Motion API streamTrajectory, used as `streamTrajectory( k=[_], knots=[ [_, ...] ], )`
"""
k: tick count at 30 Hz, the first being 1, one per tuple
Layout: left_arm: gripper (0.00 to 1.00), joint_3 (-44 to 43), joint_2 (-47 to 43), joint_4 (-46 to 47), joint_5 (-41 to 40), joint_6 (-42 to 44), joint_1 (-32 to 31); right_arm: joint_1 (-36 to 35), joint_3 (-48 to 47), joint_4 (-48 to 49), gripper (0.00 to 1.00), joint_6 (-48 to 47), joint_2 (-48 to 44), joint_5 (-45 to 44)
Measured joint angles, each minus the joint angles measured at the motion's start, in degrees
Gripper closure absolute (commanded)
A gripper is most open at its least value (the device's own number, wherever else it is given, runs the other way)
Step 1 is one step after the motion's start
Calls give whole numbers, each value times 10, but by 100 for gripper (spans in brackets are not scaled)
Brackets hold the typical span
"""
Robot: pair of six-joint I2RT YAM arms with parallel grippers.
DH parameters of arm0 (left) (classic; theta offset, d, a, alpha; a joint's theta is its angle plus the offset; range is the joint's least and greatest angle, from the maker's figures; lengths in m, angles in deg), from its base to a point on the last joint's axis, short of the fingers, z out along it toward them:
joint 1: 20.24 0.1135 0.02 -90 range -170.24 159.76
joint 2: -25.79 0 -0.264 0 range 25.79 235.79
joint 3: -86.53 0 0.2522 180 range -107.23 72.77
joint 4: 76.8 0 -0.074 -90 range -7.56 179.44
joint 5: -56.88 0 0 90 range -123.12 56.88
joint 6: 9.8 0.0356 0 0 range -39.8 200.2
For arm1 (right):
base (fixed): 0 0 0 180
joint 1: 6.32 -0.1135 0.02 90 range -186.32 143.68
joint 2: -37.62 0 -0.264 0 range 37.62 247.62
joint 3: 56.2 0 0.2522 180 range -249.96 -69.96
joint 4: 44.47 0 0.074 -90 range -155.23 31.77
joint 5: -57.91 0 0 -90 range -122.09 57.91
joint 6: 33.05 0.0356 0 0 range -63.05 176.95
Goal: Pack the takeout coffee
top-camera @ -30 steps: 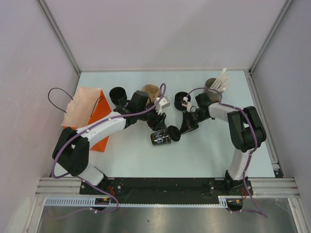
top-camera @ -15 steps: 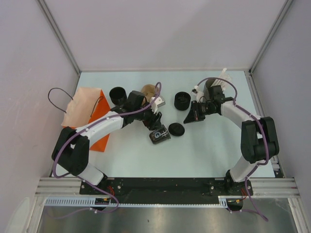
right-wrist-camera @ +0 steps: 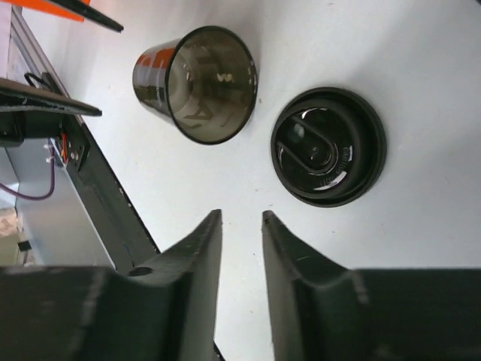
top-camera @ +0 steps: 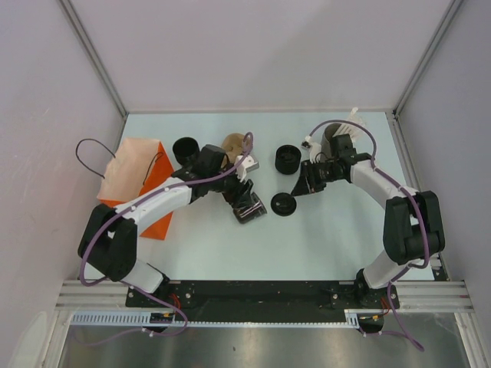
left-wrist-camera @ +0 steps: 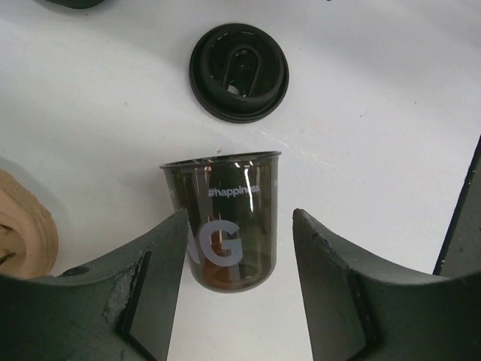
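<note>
One: hovering above takeout coffee (left-wrist-camera: 225, 188) with left gripper (left-wrist-camera: 239, 226), jaws apart, not clamping; finding it tipped on side on table (left-wrist-camera: 376, 150), mouth facing detached lid (left-wrist-camera: 239, 73) just beyond. Two: hovering right gripper (right-wrist-camera: 242, 222) near lid, fingers slightly parted, gripping nothing.

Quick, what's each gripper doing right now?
Left gripper: open, hovering over the tipped coffee cup, not clamped.
Right gripper: slightly open, empty.

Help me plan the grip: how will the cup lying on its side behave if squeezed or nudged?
Lying on its side with tapered walls, the cup would probably roll in a curve if nudged. Thin-looking, translucent, seemingly empty, lid off beside it, it is likely light and squashable near the open rim. Its glossy wall may slip in the left tool.
</note>
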Motion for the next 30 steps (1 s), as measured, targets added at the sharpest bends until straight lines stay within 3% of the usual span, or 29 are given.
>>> streamTrajectory(
  k=[5, 12, 20, 26, 30],
  knots=[
    [37, 22, -18, -11, 6, 8, 18, -22, -32, -13, 52, -22, 10, 20],
    [37, 59, -20, -20, 6, 18, 35, -76, -129, -12, 48, -33, 95, 56],
    [37, 66, -20, -25, 12, 19, 50, -144, -162, -12, 46, -36, 162, 67],
    [37, 66, -20, -25, 17, 23, 53, -153, -166, -2, 49, -33, 191, 60],
    [37, 66, -20, -25, 22, 23, 53, -153, -168, 16, 62, -26, 204, 57]
  ],
)
